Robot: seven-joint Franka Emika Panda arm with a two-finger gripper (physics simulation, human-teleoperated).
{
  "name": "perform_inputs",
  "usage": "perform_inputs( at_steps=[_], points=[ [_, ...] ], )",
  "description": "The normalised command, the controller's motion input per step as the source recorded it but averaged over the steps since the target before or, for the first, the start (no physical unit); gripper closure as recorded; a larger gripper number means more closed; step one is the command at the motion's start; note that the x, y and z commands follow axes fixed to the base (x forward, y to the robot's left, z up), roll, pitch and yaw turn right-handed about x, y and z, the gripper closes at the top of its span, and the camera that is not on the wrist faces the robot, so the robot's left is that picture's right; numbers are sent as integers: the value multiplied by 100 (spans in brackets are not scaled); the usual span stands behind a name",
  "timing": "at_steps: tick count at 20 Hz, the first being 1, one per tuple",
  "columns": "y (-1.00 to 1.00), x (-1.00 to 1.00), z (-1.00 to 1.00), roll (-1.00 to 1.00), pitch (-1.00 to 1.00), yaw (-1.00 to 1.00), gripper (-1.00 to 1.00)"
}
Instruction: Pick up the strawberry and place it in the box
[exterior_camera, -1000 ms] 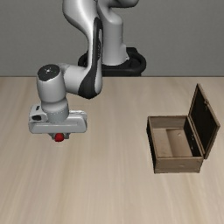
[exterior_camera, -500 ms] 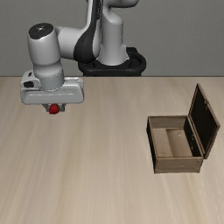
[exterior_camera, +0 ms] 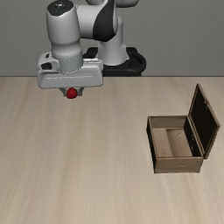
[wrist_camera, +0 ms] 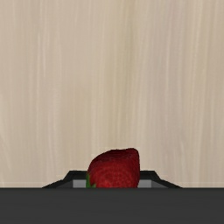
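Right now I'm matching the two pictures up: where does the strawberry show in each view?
Exterior view: strawberry gripped under the hand, above the table, at the exterior view's left of the open box.
Wrist view: strawberry gripped in the hand, table beyond.
Shared landmark: the pale wooden table.

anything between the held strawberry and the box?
Nothing. In the exterior view, the tabletop stretch from the strawberry, held in the gripper, to the open box is bare.
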Motion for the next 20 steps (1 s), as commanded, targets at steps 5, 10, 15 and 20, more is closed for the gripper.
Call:
perform_inputs(
  at_steps=[5, 10, 15, 20],
  points=[
    [100, 0, 0, 0, 0, 0, 100],
    [100, 0, 0, 0, 0, 0, 100],
    [100, 0, 0, 0, 0, 0, 100],
    [100, 0, 0, 0, 0, 0, 100]
  ],
)
